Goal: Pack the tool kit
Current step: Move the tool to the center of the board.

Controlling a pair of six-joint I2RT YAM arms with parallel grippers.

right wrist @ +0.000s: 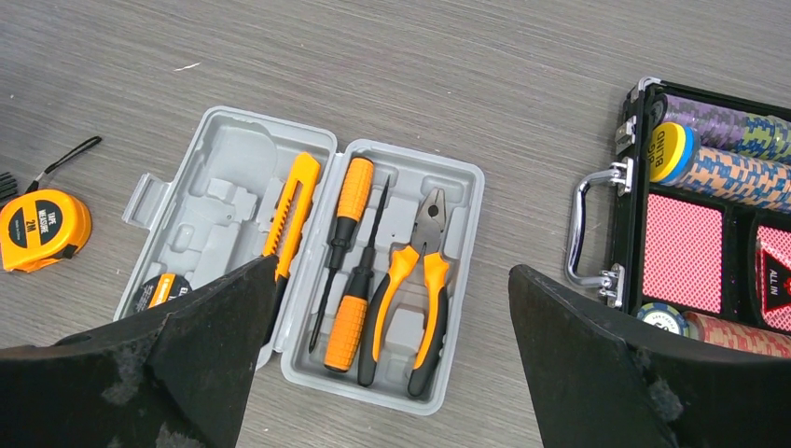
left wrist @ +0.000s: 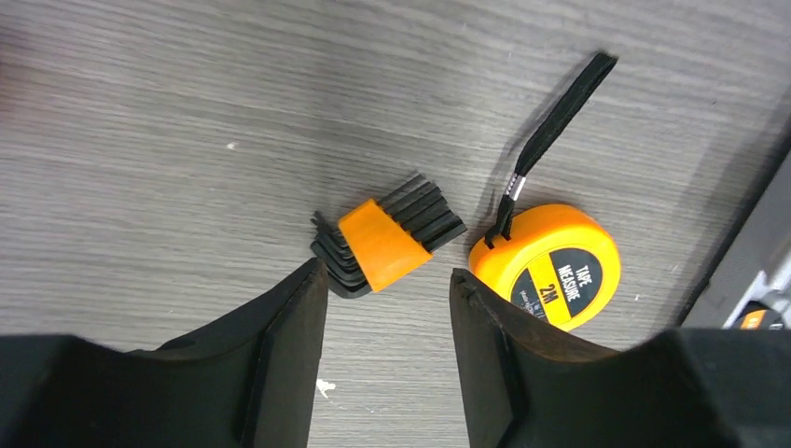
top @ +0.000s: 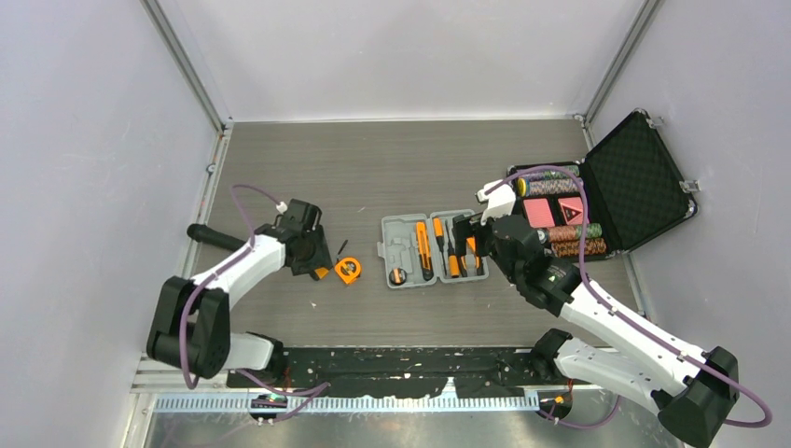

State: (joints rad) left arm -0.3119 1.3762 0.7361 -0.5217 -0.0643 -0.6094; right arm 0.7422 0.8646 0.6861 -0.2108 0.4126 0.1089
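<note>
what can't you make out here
- Hex keys: sizes too small; top view, left gripper covers most.
- Case near corner: right wrist view, right gripper finger hides it.
- Poker case: right wrist view, cut off by right edge.

Matt plastic case (right wrist: 233, 177), wood-grain tbl (right wrist: 420, 75).

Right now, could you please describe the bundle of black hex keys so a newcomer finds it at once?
Start at the open grey plastic tool case in the centre. To its left lies a round orange tape measure, and just beyond that is the bundle. It alone is a fan of black L-shaped keys in an orange clip.
</note>
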